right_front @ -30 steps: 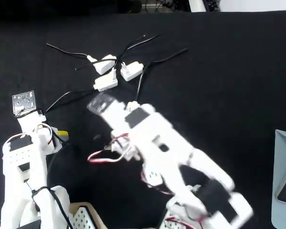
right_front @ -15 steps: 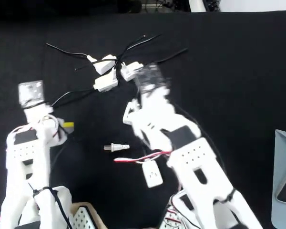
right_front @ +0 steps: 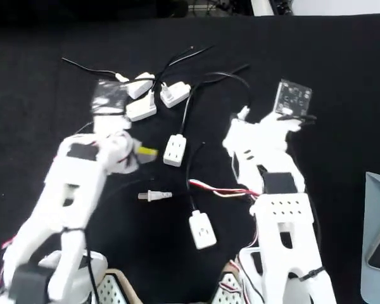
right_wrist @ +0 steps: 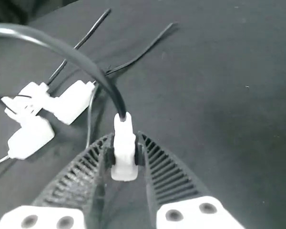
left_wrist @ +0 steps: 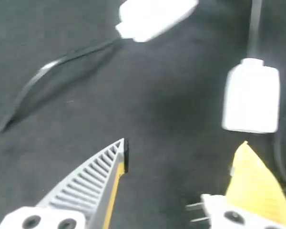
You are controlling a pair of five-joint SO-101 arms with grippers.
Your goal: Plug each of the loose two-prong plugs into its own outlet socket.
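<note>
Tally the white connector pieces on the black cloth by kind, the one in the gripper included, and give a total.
Lone outlet sockets: 2
Two-prong plugs: 2, one loose plug lying free, one held plug in the right gripper
Clustered white pieces farther back: 3
Total: 7

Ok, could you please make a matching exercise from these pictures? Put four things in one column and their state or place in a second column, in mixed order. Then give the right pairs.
Things
1. left gripper
2. right gripper
3. loose plug
4. outlet socket

States or places
A. shut on the cabled plug
B. lies free on the table, prongs bare
C. open, holding nothing
D. white block, lowest in the high view

Pairs: 1-C, 2-A, 3-B, 4-D
</note>
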